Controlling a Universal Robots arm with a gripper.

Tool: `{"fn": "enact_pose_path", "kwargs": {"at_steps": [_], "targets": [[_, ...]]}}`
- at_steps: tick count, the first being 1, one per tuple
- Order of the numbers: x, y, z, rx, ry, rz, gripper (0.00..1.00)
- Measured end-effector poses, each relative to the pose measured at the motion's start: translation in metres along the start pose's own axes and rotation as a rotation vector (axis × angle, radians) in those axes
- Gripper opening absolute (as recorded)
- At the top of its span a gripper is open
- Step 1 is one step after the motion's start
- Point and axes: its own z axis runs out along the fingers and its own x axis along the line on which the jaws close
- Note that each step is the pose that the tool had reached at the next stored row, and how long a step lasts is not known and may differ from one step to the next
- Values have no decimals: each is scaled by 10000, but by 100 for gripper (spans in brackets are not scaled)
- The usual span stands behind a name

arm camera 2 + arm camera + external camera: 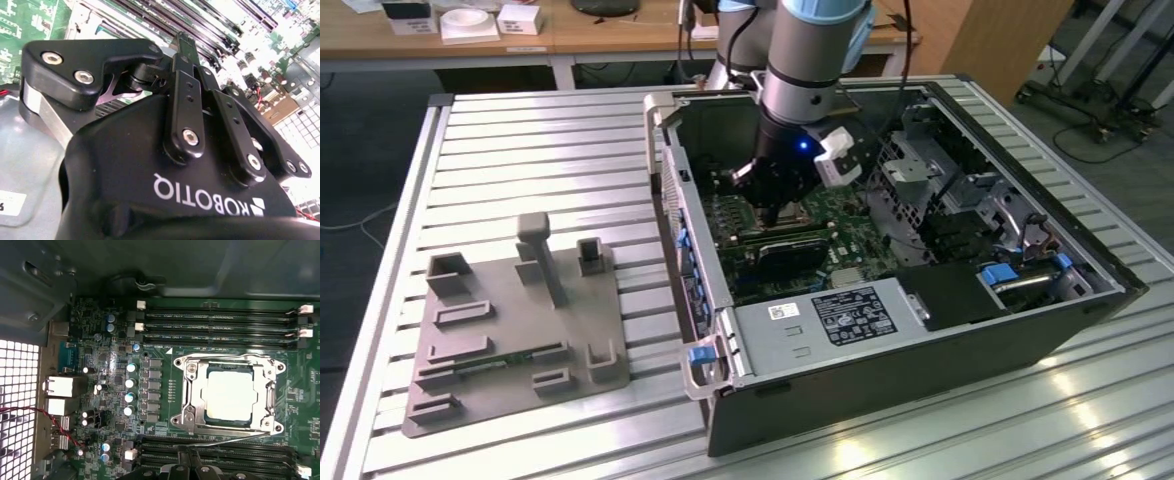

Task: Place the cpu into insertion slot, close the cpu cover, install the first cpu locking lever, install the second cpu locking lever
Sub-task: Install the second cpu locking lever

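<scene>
In the first wrist view the cpu (229,396) lies flat in the insertion slot (181,418), its silvery top showing. The cpu cover (194,390) is down around it as a metal frame. One thin wire lever (225,356) runs along the slot's far side. A second lever (220,443) runs just outside the near side, over the memory slots. My gripper (192,466) hovers by that second lever, shut with nothing seen between its fingers. In the exterior view the gripper (771,222) points down into the open case, right above the slot (794,240). The second wrist view has the fingertips (184,46) together over the board.
Long memory slots (220,320) flank the socket on both sides. The case walls (670,200) stand close around the arm. A drive cage (847,315) is at the case's right end in the exterior view. A grey fixture plate (507,330) lies on the slatted table at the exterior view's left.
</scene>
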Motion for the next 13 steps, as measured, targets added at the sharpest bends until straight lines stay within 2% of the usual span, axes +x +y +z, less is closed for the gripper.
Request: {"fn": "enact_pose_path", "kwargs": {"at_steps": [5,13], "targets": [[8,0,52,-1,-1,-6,10],[8,0,93,0,0,-6,10]]}}
